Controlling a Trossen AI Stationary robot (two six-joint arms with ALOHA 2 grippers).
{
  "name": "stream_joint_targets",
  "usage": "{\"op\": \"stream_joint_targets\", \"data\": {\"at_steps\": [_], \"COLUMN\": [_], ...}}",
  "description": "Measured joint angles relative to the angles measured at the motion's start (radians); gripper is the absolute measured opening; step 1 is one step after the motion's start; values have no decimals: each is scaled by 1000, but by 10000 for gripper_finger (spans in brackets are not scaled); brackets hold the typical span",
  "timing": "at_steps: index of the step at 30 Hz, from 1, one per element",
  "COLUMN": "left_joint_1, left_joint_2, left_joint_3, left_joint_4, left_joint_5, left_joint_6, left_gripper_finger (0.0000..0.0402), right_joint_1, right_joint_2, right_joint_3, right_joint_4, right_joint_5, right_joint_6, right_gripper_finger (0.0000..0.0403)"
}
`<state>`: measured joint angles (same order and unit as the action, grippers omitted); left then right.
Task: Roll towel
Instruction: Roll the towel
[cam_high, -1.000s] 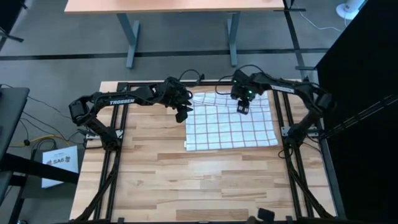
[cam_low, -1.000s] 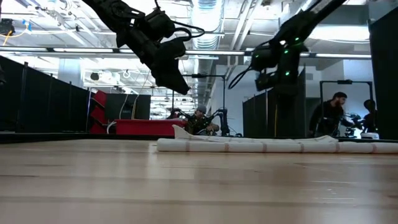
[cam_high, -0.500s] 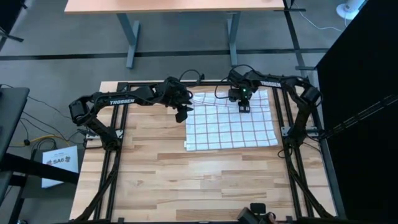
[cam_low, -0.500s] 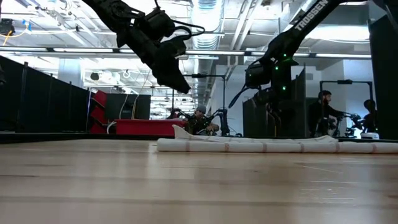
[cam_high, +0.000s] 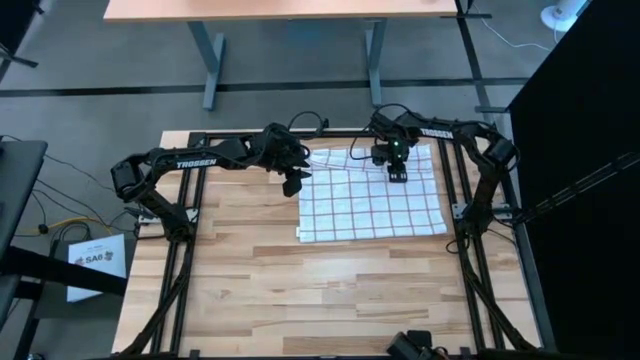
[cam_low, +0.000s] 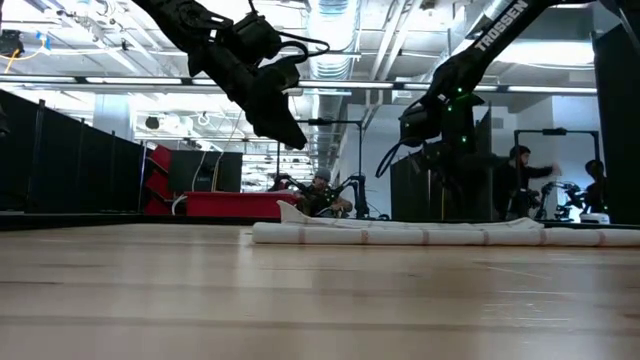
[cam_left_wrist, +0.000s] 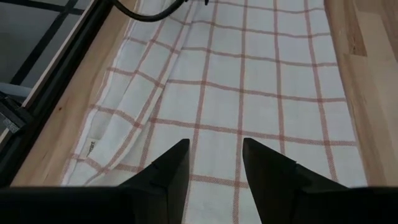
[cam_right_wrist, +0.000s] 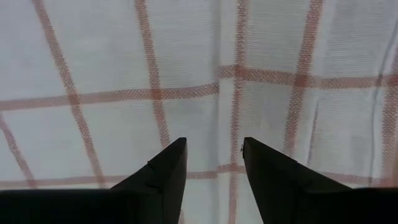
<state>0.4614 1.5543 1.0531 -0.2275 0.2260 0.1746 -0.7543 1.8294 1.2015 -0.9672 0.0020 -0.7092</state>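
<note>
The towel (cam_high: 372, 195), white with a grid of reddish-brown lines, lies spread flat on the far right part of the wooden table. It has a wrinkle along its far-left edge (cam_left_wrist: 140, 93), and shows as a low band in the low view (cam_low: 400, 233). My left gripper (cam_high: 292, 184) is open, raised well above the table at the towel's left edge (cam_low: 285, 135), with the cloth below its fingers (cam_left_wrist: 214, 165). My right gripper (cam_high: 397, 172) is open, pointing down, low over the towel's far part (cam_right_wrist: 213, 165).
Black frame rails run along the table's left (cam_high: 185, 250) and right (cam_high: 470, 260) sides. Bare wood (cam_high: 300, 290) fills the near half of the table. A desk (cam_high: 290, 10) stands beyond the far edge. People (cam_low: 520, 185) show in the room behind.
My right gripper has gone down toward the far part of the towel and a little toward the table's right edge, its arm folding closer in. The towel has stayed flat.
</note>
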Motion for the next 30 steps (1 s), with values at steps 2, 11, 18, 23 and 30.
{"op": "stream_joint_targets", "data": {"at_steps": [2, 11, 18, 23, 30], "left_joint_1": [0, 0, 0, 0, 0], "left_joint_2": [0, 0, 0, 0, 0], "left_joint_3": [0, 0, 0, 0, 0], "left_joint_4": [2, 1, 1, 1, 1], "left_joint_5": [0, 6, 7, 7, 8], "left_joint_6": [1, 0, 4, 4, 4], "left_gripper_finger": [134, 134, 134, 134, 134], "right_joint_1": [-6, -17, -45, -55, -52], "right_joint_2": [0, 42, 42, 42, 41], "right_joint_3": [0, -1, -1, -1, -38], "right_joint_4": [3, -21, -11, -11, -6], "right_joint_5": [-1, 1, 32, 50, 50], "right_joint_6": [0, 25, 24, 19, -4], "right_gripper_finger": [138, 130, 130, 130, 130]}}
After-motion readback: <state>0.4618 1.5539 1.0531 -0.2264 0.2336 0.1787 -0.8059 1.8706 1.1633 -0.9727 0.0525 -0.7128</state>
